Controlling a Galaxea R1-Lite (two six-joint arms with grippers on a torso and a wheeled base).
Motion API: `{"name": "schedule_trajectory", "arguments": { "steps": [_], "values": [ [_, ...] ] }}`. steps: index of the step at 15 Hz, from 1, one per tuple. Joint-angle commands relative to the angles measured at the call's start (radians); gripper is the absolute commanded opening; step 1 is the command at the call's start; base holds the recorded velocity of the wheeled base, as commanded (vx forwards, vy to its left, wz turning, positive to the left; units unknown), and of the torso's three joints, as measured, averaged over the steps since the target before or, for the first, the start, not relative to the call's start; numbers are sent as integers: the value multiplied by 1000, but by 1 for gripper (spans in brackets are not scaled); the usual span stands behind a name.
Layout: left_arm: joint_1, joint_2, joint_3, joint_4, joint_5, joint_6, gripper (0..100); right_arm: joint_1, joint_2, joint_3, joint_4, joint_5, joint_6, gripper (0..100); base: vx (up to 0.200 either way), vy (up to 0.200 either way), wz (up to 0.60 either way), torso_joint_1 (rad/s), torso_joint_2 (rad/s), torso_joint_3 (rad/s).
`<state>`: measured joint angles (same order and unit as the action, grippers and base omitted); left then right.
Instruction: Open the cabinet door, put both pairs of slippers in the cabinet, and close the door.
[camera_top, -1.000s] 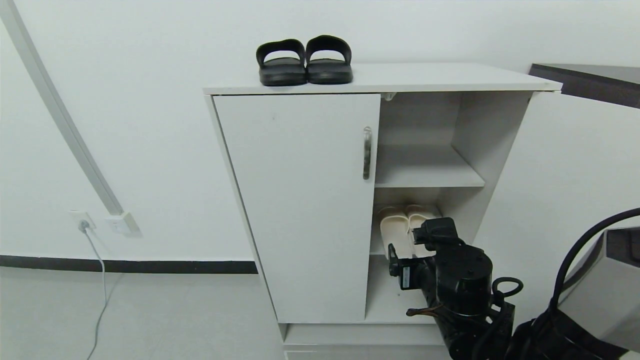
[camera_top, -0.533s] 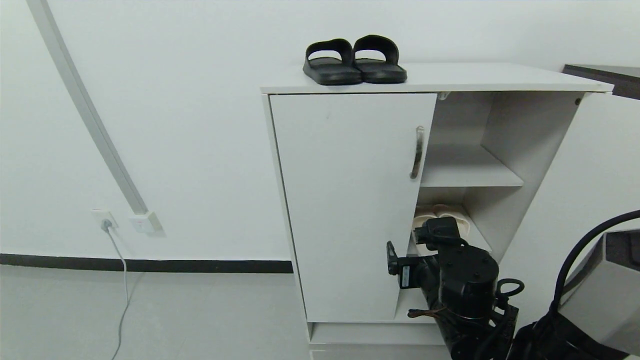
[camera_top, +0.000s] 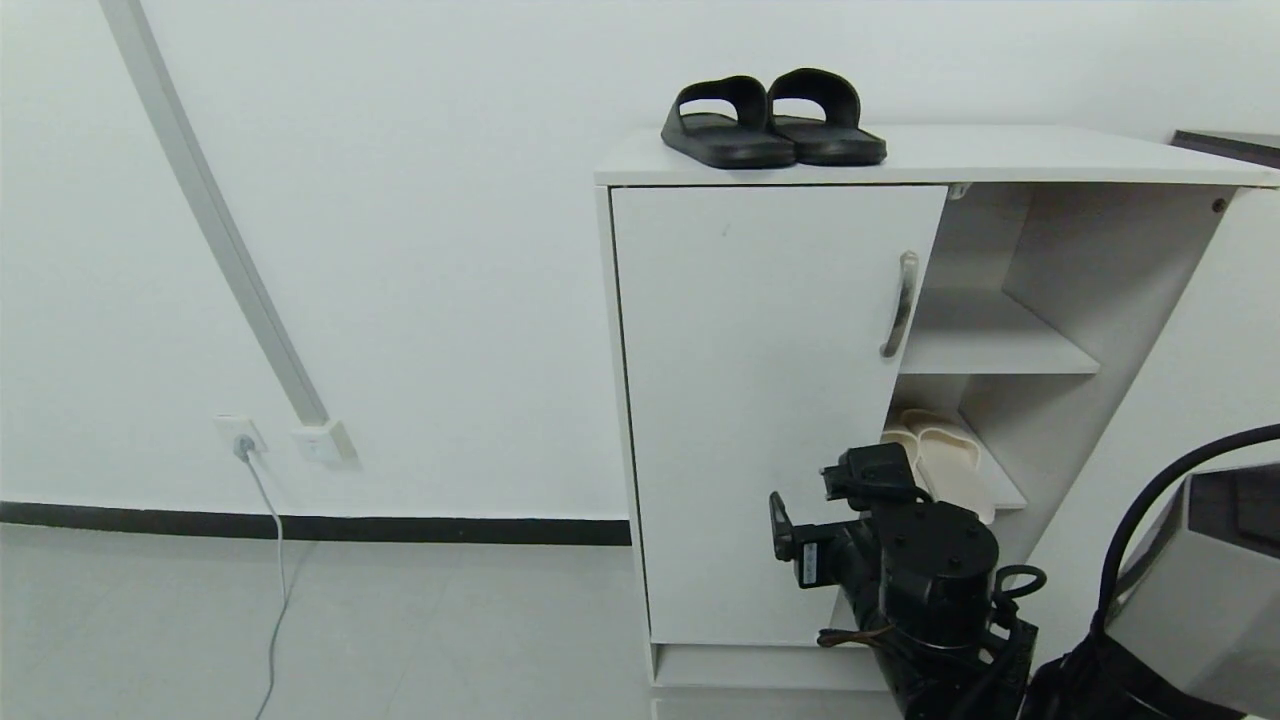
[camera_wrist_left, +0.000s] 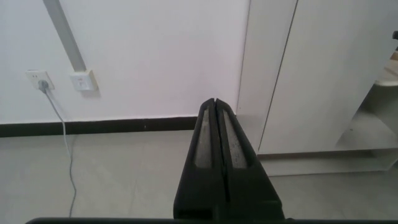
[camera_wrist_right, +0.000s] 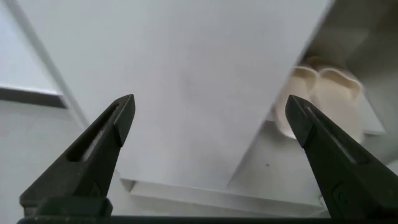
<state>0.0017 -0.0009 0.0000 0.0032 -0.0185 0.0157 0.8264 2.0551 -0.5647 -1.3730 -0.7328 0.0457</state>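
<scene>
Atop the smooth white cabinet (camera_top: 760, 400) matte black slippers (camera_top: 772, 122) are set, rounded cream slippers (camera_top: 950, 455) shelved inside; fingers of the right gripper (camera_wrist_right: 210, 112) are spread, those of the left gripper (camera_wrist_left: 215, 106) closed.

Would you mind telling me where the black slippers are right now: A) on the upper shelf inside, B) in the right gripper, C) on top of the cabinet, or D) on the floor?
C: the black slippers sit side by side on top of the cabinet, while the beige slippers lie inside on a lower shelf.
</scene>
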Motion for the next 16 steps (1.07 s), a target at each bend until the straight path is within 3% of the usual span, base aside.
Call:
{"name": "schedule_trajectory", "arguments": {
  "steps": [1, 11, 16],
  "values": [
    [0, 1, 0, 0, 0, 1, 0, 0, 5, 5, -3, 3, 0, 100, 0, 0, 0, 0, 0, 0],
    [0, 1, 0, 0, 0, 0, 0, 2, 16, 6, -3, 1, -1, 100, 0, 0, 0, 1, -3, -9],
    [0, 1, 0, 0, 0, 0, 0, 7, 19, 8, -5, 1, -3, 100, 0, 0, 0, 41, -363, -310]
  ]
}}
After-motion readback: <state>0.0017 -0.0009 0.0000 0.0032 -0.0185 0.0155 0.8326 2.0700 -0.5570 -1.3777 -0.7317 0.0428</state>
